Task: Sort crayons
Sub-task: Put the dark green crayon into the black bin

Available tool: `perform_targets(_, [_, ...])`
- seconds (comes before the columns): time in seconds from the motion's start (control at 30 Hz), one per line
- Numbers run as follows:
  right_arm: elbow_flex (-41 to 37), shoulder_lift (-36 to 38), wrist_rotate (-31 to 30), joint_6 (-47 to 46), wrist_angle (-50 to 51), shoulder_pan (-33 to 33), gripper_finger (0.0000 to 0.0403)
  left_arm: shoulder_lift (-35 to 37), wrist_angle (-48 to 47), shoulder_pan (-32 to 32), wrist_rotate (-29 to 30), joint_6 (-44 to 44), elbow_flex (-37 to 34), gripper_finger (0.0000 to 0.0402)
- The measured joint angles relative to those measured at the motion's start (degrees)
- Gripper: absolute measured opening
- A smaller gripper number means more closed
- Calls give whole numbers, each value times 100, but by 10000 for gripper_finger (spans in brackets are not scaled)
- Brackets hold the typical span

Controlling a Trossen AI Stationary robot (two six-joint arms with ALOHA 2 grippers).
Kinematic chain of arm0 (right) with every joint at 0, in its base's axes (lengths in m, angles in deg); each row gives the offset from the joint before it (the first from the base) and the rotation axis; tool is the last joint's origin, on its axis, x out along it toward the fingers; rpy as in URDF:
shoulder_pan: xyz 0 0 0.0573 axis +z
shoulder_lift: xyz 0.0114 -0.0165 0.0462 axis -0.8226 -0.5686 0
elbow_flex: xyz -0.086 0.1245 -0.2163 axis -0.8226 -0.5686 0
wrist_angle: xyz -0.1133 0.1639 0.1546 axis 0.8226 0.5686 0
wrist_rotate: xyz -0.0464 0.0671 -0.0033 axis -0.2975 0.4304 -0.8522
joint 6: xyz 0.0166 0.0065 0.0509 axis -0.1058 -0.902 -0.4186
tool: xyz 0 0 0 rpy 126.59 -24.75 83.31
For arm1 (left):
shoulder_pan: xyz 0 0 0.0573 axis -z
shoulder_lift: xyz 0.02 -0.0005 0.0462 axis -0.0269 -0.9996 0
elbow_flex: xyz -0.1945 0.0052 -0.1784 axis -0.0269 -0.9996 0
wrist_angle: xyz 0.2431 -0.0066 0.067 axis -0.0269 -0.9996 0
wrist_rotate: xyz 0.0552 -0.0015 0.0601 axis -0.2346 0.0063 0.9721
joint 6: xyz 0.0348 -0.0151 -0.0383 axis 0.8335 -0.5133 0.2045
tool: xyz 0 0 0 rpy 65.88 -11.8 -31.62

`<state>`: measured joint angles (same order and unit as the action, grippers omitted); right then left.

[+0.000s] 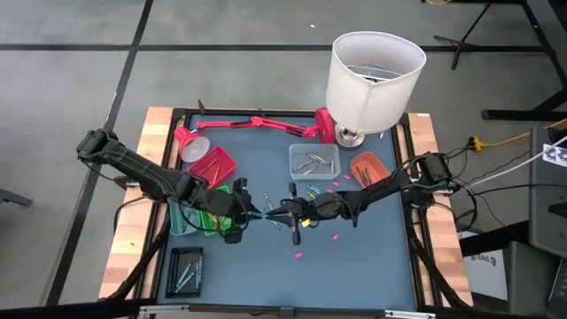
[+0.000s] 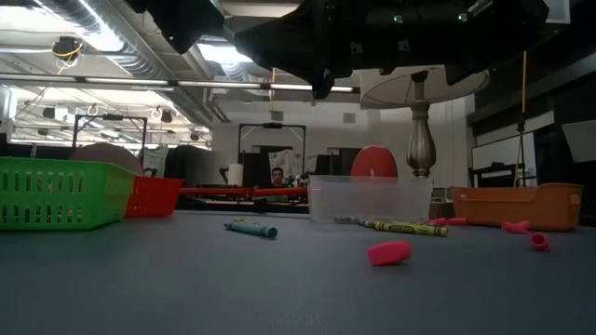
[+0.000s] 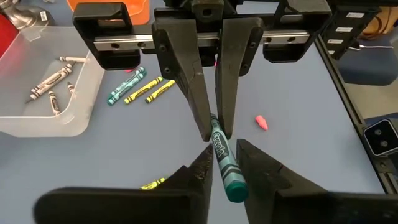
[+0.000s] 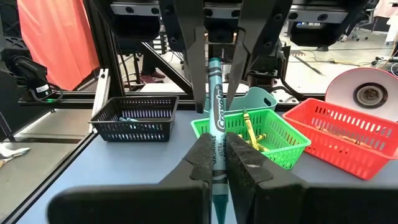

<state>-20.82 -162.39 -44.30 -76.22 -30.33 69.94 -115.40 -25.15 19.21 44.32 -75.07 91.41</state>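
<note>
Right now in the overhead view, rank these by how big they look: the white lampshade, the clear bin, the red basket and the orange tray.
1. white lampshade, though it stands nearer the camera
2. clear bin
3. red basket and orange tray look alike, so no ranking between them

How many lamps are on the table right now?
2. A white-shaded lamp stands at the back right corner; a pink desk lamp stretches along the back edge beside it. None seems hidden.
</note>
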Motion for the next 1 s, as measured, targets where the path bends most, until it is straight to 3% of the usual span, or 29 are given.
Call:
perform_targets(0.27, [0,0,-4,-15,10,0,25,0,-50,0,114,2,0,7])
perform_targets(0.83, [0,0,-7,-13,43,0,25,0,-107,-22,116,0,4,9])
perform_targets(1.0, [0,0,-4,-9,64,0,45,0,-111,-22,114,0,4,9])
